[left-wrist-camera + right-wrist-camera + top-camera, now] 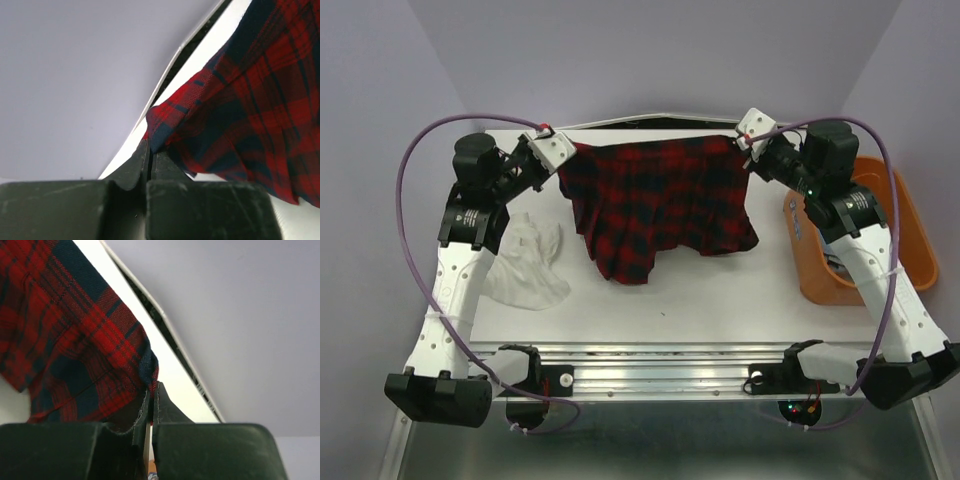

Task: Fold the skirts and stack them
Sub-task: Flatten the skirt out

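Note:
A red-and-black plaid skirt (660,205) hangs stretched between both grippers near the table's far edge, its lower part draped on the table. My left gripper (563,152) is shut on the skirt's left top corner (160,117); the jaws (150,155) are pressed together on the cloth. My right gripper (748,140) is shut on the right top corner (150,365), jaws closed on the fabric (154,390). A thin white skirt (528,262) lies crumpled on the table at the left, beside the left arm. A denim skirt is not in view.
An orange plastic tub (910,235) stands off the table's right side, partly behind the right arm. The table's far edge (650,125) meets the purple wall just behind the held skirt. Purple cables loop above both arms.

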You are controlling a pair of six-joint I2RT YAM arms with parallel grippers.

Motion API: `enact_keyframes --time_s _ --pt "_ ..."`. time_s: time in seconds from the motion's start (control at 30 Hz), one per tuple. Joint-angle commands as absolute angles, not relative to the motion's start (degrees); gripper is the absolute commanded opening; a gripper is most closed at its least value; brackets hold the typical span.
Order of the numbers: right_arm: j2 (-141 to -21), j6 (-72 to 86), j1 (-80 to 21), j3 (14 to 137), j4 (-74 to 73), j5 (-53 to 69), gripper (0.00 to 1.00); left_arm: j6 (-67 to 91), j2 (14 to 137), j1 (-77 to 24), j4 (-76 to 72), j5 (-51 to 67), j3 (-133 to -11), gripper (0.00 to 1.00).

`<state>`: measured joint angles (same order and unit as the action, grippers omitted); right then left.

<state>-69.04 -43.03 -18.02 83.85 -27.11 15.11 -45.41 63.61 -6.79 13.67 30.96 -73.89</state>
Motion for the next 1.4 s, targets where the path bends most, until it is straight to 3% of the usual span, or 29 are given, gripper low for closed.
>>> enact_keyframes --time_s 0.0,0.23,0.4,0.47,0.53,0.63,0.73,0.87,0.93,1.1,1.2,1.27,1.37 --pt "-68.38 -44.82 -15.82 88.42 -20.40 6.60 0.01 -38.76 63.64 -5.36 14.67 28.20 -79.10 0.00" --pt "-73.02 -48.86 -13.98 89.65 -17.77 5.10 0.01 -36.48 67.31 -5.45 14.50 26.99 -82.44 0.00" --pt "-83.89 -45.29 -9.94 91.65 -12.14 7.89 0.01 -33.24 79.23 -5.71 11.88 23.57 -86.83 0.00" --pt "-91.36 -46.66 -9.93 95.60 -15.36 11.05 0.01 -33.04 87.66 -7.46 16.57 21.46 -95.47 0.00" --pt "-93.33 -35.54 -9.24 101.23 -11.89 10.20 0.01 -31.49 91.39 -8.17 18.63 20.65 -106.29 0.00" --pt "-97.54 -27.57 -9.13 109.84 -23.50 22.13 0.01 -27.60 90.71 -8.60 15.82 23.99 -106.88 0.00" --pt "-96.95 -20.44 -14.03 106.89 -31.68 35.39 0.01 -26.63 88.34 -13.33 16.43 30.84 -100.39 0.00" --pt "-87.91 -3.02 -17.75 89.14 -18.49 49.11 0.01 -20.93 82.71 -16.87 9.68 33.21 -87.64 0.00" --pt "-85.26 -0.18 -18.28 89.46 -13.03 44.77 0.01 -16.62 81.04 -16.70 8.52 36.55 -84.73 0.00" --pt "-87.88 1.74 -0.55 105.35 -12.22 21.87 0.01 -13.10 80.76 -16.96 10.19 40.52 -85.34 0.00" --pt "-86.32 6.14 1.05 101.72 -6.36 21.67 0.01 -9.85 82.78 -16.96 9.32 40.87 -86.65 0.00" --pt "-85.52 8.35 -2.87 93.10 -0.70 29.68 0.01 -7.65 83.58 -16.96 8.09 41.66 -86.75 0.00" --pt "-87.10 7.90 -20.87 91.50 -8.25 42.68 0.01 -5.98 84.46 -16.96 6.95 43.59 -87.36 0.00"
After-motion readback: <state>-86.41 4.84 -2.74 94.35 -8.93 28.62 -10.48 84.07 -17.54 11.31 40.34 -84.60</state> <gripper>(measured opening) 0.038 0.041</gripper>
